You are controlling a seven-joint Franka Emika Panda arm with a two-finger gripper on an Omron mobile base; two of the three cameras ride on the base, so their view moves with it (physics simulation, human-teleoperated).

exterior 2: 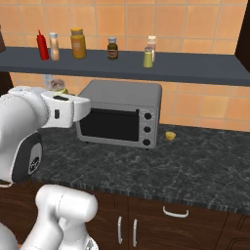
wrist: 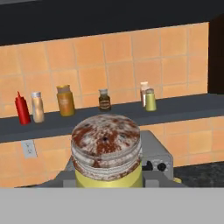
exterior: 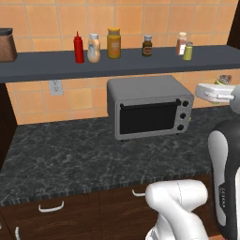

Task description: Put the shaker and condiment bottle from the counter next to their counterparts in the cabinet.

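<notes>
The shaker [wrist: 107,153] is found at the lower centre of the hand view, close to the lens. In the left base view it sits atop the hand [exterior: 213,92] at the right edge, level with the underside of the cabinet [exterior: 47,65] and well above the table [exterior: 70,154]. The fingers themselves are hidden. As nothing else supports the shaker, they are judged to be closed on its body, below the cap. It is held upright, presumably so that it can be set down standing.

The bottle [exterior: 93,48] is noted on the cabinet at upper left, just beside the red bottle [exterior: 78,48]. That half of the task is judged complete. The matching shakers, one pinkish [exterior: 181,43] and one yellow-green [exterior: 188,51], stand together at upper right. The free shelf beside them is judged the likely destination.

Materials are recorded as follows:
- **Shaker:** a short yellow-green cylinder with a ribbed, domed cap mottled grey and rust-brown.
- **Bottle:** rounded, peach in colour, with a pale cap.
- **Cabinet:** a flat, matt, dark grey slab.
- **Table:** dark marbled stone.
- **Oven [exterior: 150,105]:** a smooth grey box with a dark glass door, standing directly under the cabinet.
</notes>
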